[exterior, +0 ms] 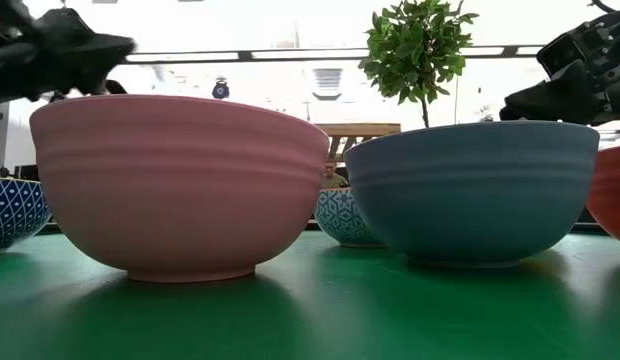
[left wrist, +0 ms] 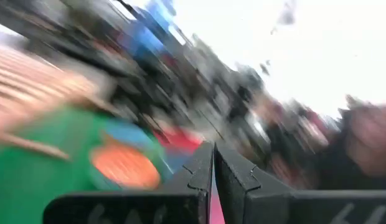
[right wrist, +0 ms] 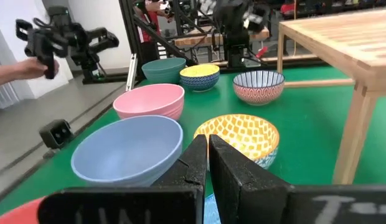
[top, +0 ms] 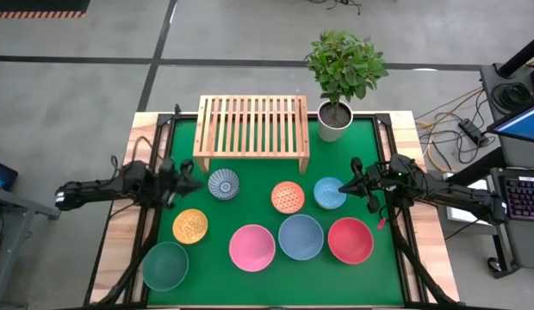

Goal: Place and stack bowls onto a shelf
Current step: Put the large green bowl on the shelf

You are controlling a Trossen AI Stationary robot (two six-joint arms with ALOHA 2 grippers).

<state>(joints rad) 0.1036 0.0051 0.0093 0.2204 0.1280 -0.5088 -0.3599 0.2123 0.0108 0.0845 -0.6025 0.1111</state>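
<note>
The light-wood shelf (top: 250,129) stands at the table's far side with nothing on it. Eight bowls sit on the green mat: blue-white (top: 223,183), orange (top: 287,196) and light blue (top: 329,192) in a far row, yellow (top: 190,226), then teal (top: 165,265), pink (top: 251,247), blue-grey (top: 301,237) and red (top: 350,240) nearer. My left gripper (top: 198,183) hangs shut just left of the blue-white bowl. My right gripper (top: 343,186) hangs shut above the light blue bowl's right rim. Neither holds anything.
A white pot with a leafy plant (top: 335,120) stands at the shelf's right end. Bare wooden strips (top: 121,215) border the mat on both sides. In the right wrist view a person's hand (right wrist: 18,65) holds a device beyond the table's left side.
</note>
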